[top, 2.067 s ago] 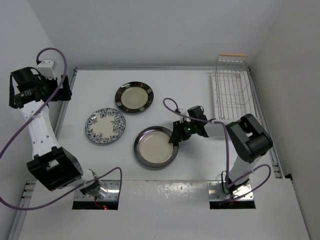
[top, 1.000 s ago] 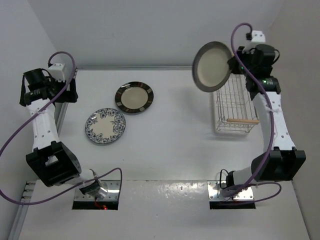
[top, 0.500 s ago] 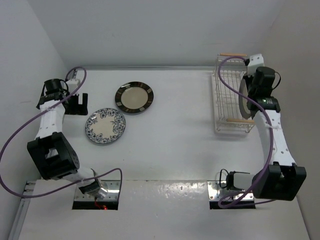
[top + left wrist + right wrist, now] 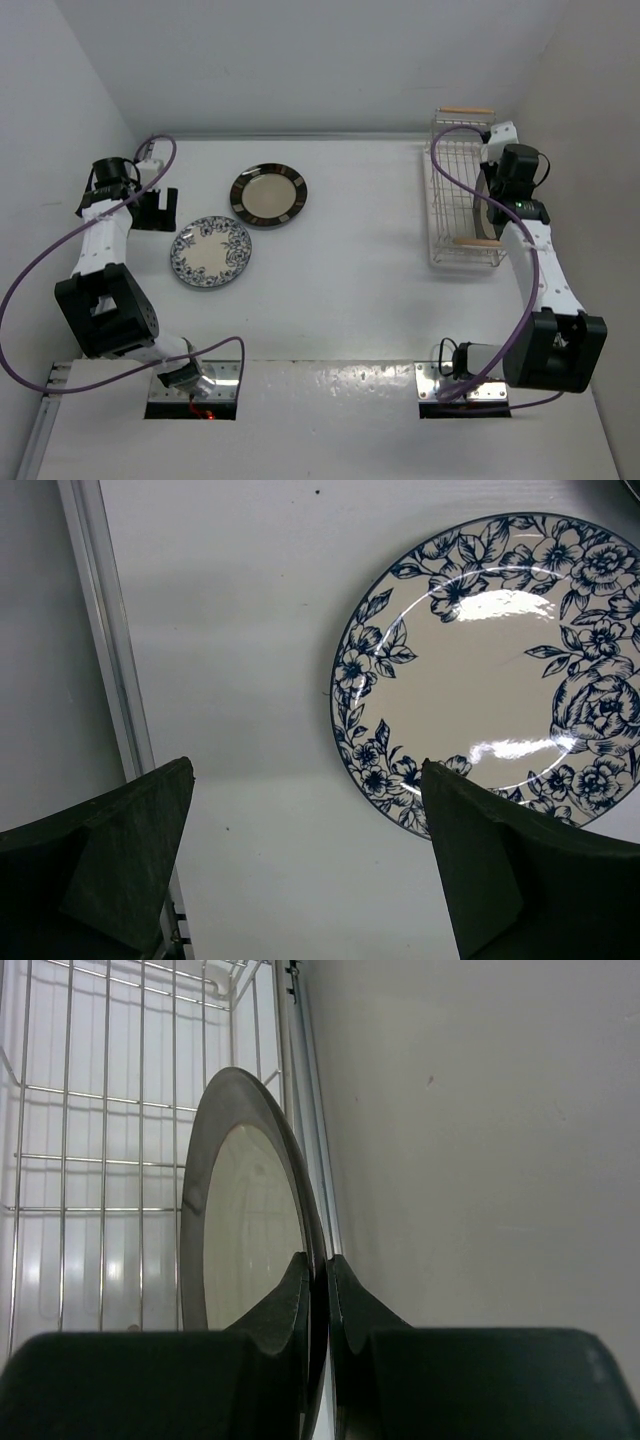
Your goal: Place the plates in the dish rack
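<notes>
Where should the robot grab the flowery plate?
Probably by the rim on the side facing the open left gripper, coming in low from there. The flowery plate lies flat, so only its thin edge fits between the fingers.

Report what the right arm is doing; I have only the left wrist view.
Observer: The right gripper is shut on the grey-rimmed plate, holding it on edge within the dish rack.
Operator: List the plates not yet loaded.
Observer: Besides the floral plate you see, a dark-rimmed plate lies flat beyond it, not touching it.
</notes>
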